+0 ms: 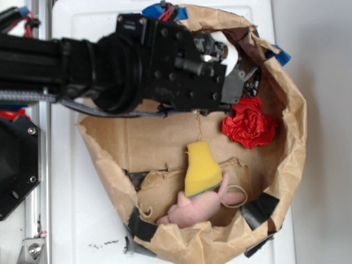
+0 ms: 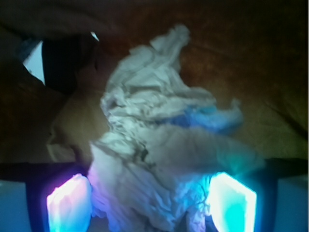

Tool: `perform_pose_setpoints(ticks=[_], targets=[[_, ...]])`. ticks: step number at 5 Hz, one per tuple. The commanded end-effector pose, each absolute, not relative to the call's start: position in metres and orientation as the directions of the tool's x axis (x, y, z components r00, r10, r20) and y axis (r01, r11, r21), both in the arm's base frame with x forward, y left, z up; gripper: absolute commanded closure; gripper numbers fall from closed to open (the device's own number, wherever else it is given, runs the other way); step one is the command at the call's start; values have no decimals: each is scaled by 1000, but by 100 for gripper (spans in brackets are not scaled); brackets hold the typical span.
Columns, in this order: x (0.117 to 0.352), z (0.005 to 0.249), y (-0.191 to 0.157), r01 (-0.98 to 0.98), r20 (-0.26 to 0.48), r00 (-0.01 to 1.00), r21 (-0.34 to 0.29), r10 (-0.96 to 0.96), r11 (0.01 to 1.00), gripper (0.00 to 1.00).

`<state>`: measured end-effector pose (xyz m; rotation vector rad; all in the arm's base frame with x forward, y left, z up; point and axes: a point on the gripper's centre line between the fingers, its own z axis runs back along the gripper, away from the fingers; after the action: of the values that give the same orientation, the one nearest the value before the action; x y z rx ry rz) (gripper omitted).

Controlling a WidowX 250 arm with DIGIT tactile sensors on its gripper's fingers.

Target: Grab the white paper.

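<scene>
while my jaws (image 2: 149,203) stand spread with the white paper (image 2: 159,159) sitting between them, the job in hand is, as i judge it, simply to shut on it well. in the wrist view the crumpled wad fills the middle and lower part of the picture, its bottom folds reaching down between my two glowing pads (image 2: 67,205), one on each side; it looks close to both, though i cannot tell whether either one touches it yet. so my jaws are wide, holding nothing firmly. to do this cleanly i would keep the bulk of the wad centred, come a little lower if there is room, and squeeze on the thick body instead of on the loose flap that sticks up at the top, since a thin fold could tear or slip out. paper like this should give and crush easily, so a full close seems safe. from the outside view my arm (image 1: 137,60) hangs over the upper part of a brown paper bag nest (image 1: 291,143) on the white worktop (image 1: 82,231), hiding the white paper there; a red paper wad (image 1: 250,122) lies just beside my jaws, with a yellow sponge (image 1: 201,168) and a pink soft toy (image 1: 198,209) farther off. i should take care not to snag the brown lining underneath.
</scene>
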<state>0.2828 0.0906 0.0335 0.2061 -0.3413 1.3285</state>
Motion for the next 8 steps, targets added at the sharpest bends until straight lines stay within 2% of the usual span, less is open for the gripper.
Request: perform_pose_setpoints(ticks=[1,3,4,5,6,7,8], targets=[[283,45,91,-971,368,167,-98,915,217,100],[282,48,92,-969,365,183,-89,913,230,100],[283,67,88,-947,341,262,-92,903,309,100],[276,109,72,-847,249,493,-84,834,525,100],[260,143,58,-716,174,674,-84,718,693,100],[248,165,58,-582,-65,813,-43,579,812,100],[236,184,63,-451,-137,888,-69,440,890,100]])
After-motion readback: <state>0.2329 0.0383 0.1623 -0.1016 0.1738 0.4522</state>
